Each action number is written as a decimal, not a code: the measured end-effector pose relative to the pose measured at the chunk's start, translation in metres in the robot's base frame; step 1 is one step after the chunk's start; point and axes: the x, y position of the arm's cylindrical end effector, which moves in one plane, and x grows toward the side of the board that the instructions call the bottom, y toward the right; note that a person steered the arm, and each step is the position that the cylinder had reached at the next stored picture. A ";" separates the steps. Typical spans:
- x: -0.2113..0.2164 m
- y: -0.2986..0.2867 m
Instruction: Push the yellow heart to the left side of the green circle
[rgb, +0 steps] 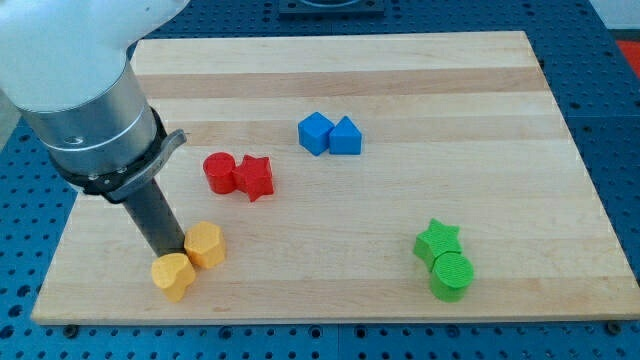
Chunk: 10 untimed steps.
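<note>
My tip (170, 254): a bare rod with nothing clamped, touching the yellow heart's upper edge; beside the yellow hexagon (205, 244)
Yellow heart (173, 276): board's bottom-left
Green circle (451, 276): bottom-right, well apart, touching the green star (437, 241)

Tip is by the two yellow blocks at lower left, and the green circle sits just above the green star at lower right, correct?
Not quite. In the camera view the green circle sits just below the green star, not above it. My tip is indeed beside the yellow heart and yellow hexagon at lower left.

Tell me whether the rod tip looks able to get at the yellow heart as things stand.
Probably yes. My tip already sits just above the yellow heart, beside the yellow hexagon, with nothing between tip and heart.
</note>
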 end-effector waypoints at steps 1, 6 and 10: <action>0.002 -0.037; 0.038 0.116; 0.018 0.126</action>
